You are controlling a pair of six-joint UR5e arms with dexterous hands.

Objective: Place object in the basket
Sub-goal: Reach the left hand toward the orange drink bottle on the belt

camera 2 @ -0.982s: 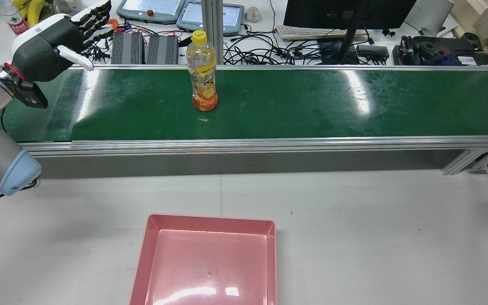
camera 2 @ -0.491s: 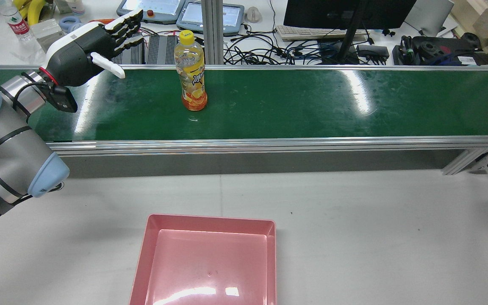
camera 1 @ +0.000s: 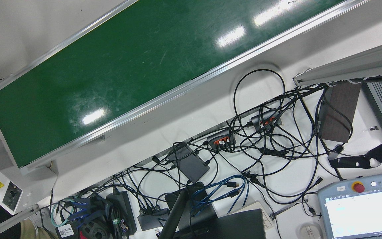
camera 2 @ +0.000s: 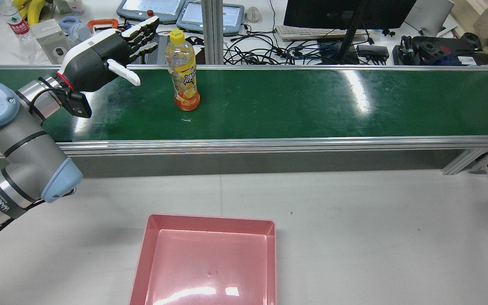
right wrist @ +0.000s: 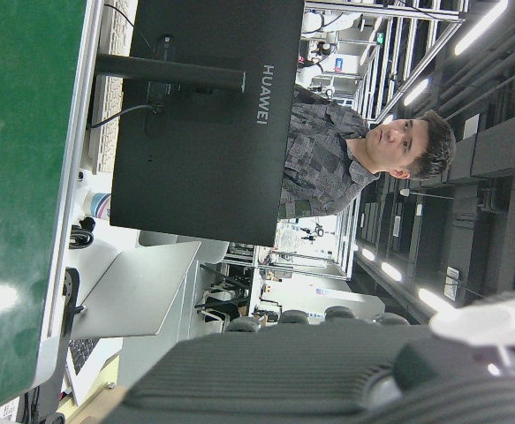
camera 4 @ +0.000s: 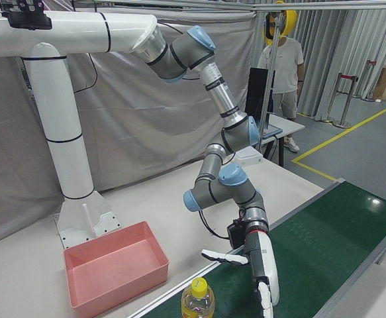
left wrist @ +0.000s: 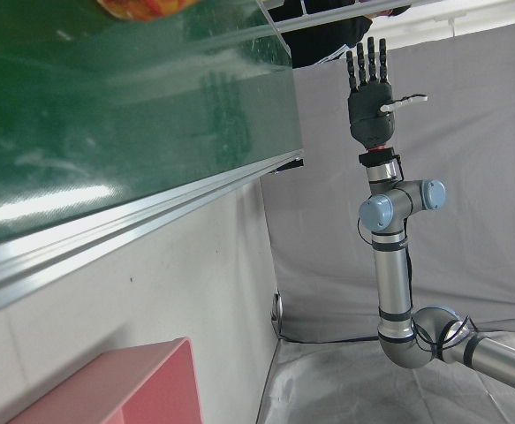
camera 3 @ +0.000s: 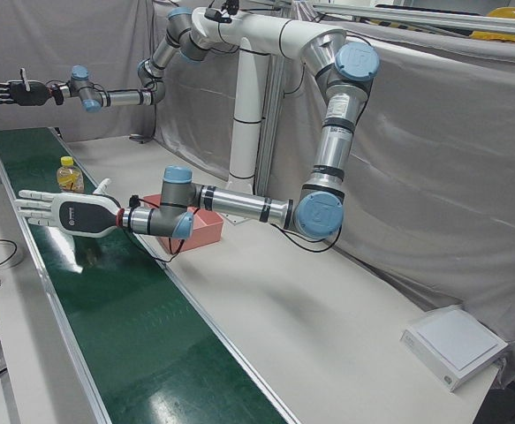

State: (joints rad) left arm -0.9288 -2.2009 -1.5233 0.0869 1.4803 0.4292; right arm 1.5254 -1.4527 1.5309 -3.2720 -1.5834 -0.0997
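Observation:
A juice bottle (camera 2: 182,72) with a yellow cap and orange label stands upright on the green conveyor belt (camera 2: 311,106). My left hand (camera 2: 108,55) hovers open just left of it, fingers stretched toward the bottle without touching. The left-front view shows the same hand (camera 3: 67,212) in front of the bottle (camera 3: 67,175); in the right-front view the hand (camera 4: 262,271) is beside the bottle (camera 4: 198,301). My right hand (camera 3: 10,91) is held high at the belt's far end, open and holding nothing. The pink basket (camera 2: 210,262) sits on the white table, nothing in it.
Behind the belt lie cables, a monitor (camera 2: 345,12), teach pendants (camera 2: 151,8) and power bricks (camera 2: 127,46). The belt's aluminium rail (camera 2: 269,144) runs between belt and basket. A person (camera 4: 282,66) stands beyond the station. A control box (camera 1: 7,191) sits at the belt's end.
The bottle has travelled leftward along the belt. My left hand has swung right over the belt and is much closer to the bottle, still open.

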